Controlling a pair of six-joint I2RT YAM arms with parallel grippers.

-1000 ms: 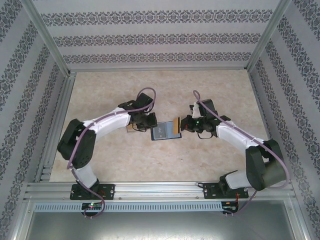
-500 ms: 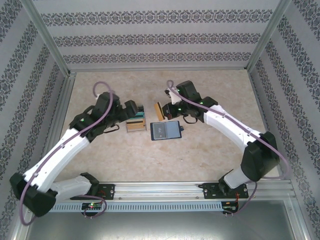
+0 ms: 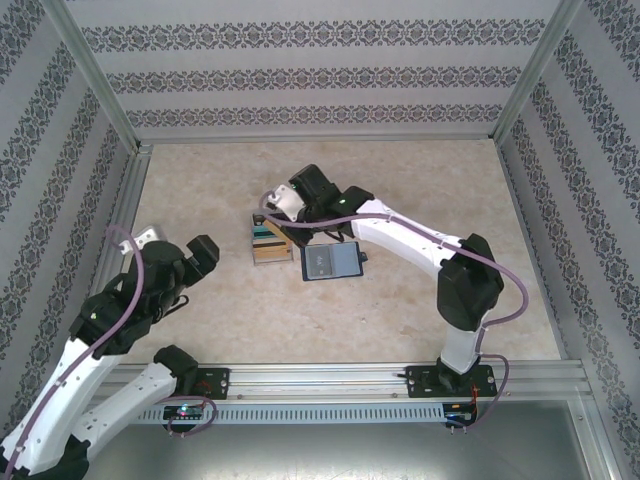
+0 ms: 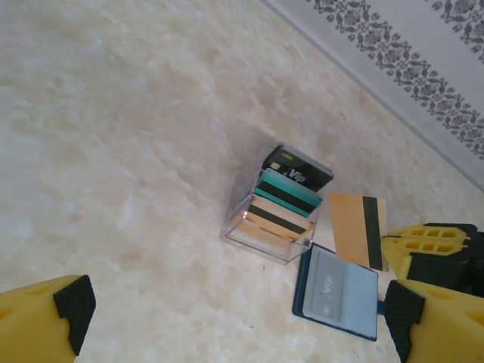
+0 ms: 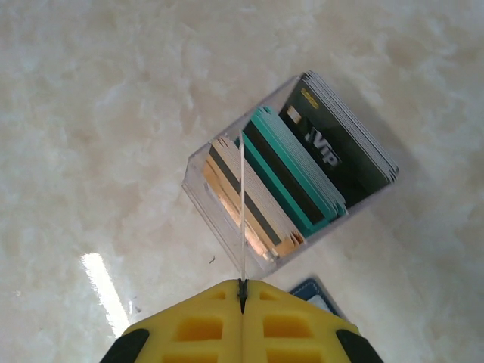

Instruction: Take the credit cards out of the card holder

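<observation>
Over the middle of the table (image 3: 430,200), the right gripper (image 5: 242,286) has its fingers pressed together on one tan card (image 4: 357,229). From its own wrist camera that card is just a thin line seen edge-on, lined up over the tan end of the stack. The left wrist view gives us its face instead: orange-tan with a black stripe, held upright. Whether it touches the stack I cannot tell.

Below it the credit cards (image 5: 302,174) stand on edge in a clear plastic box (image 4: 249,234), tan ones, then teal, then a dark card marked VIP at the far end. The card holder (image 3: 330,262) lies open and flat just beside the box, on its right in the overhead view, showing a pale inner window.

The left gripper (image 4: 240,308) hangs well apart from all this, down by the near-left side of the table, fingers spread wide with only bare table between them. Plenty of open surface lies beyond the box toward the far wall (image 3: 320,80) and out to the right.
</observation>
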